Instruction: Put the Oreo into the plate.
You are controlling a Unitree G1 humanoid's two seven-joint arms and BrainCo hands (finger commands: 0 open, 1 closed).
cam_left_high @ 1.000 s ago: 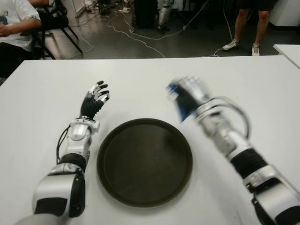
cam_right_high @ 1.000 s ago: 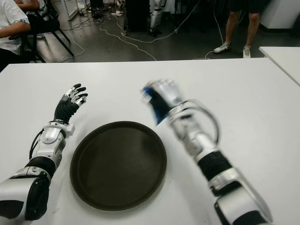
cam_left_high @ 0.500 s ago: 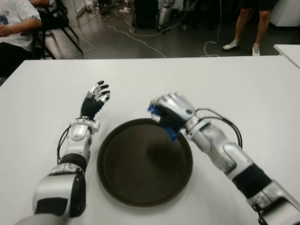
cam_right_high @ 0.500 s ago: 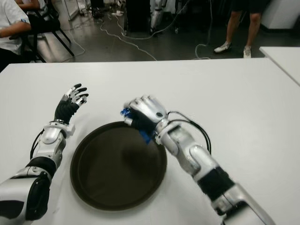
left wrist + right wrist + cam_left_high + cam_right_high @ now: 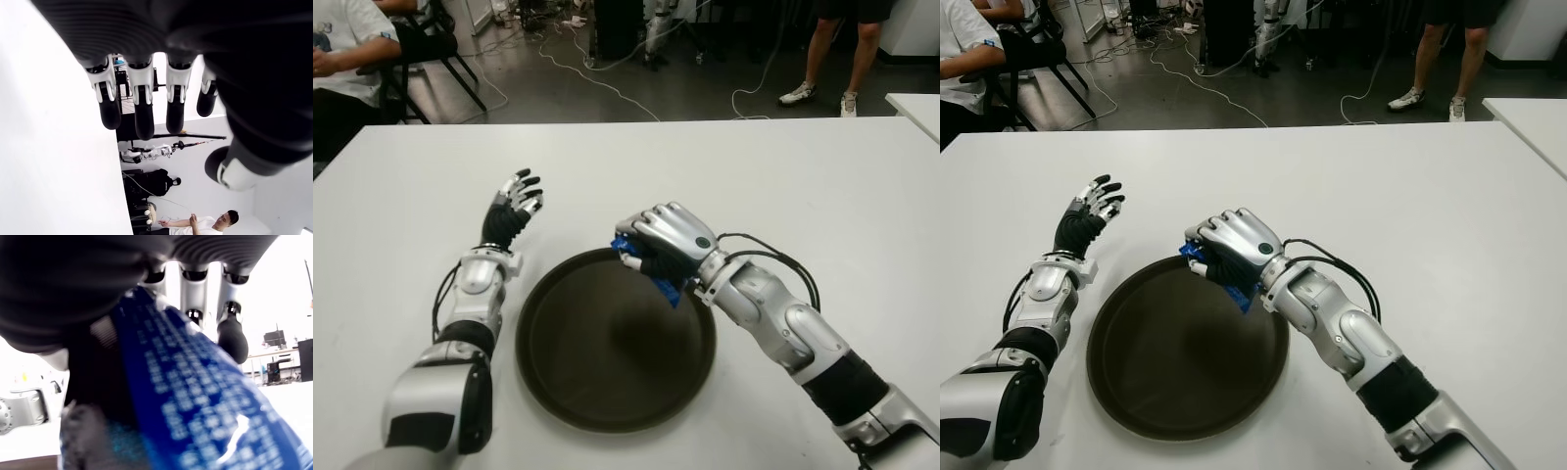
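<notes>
Blue wrapper: the Oreo is a blue packet, clamped inside the curled fingers of the right hand; both ends of the packet stick out past the fist.
Right hand, state: closed around the packet, knuckles up, thumb tucked under; the right wrist view confirms the packet pressed against the palm with fingers wrapped over it.
Right hand, position: over the far rim of the plate, fingertips pointing toward the plate's interior.
Plate: dark, round, shallow, holding nothing; it lies below and just nearer the robot than the closed fingers.
Contact: whether the packet's lower end touches the plate cannot be told.
Left hand: idle, fingers spread and holding nothing, showing to the left of the plate, apart from it.
Surface: white table.
Step in hand: carry phase near its end; the packet is at the plate's edge, not yet released.
Next move, judged: shift the fist slightly inward over the plate floor, lower, then open the fingers so the packet drops flat inside the rim.
</notes>
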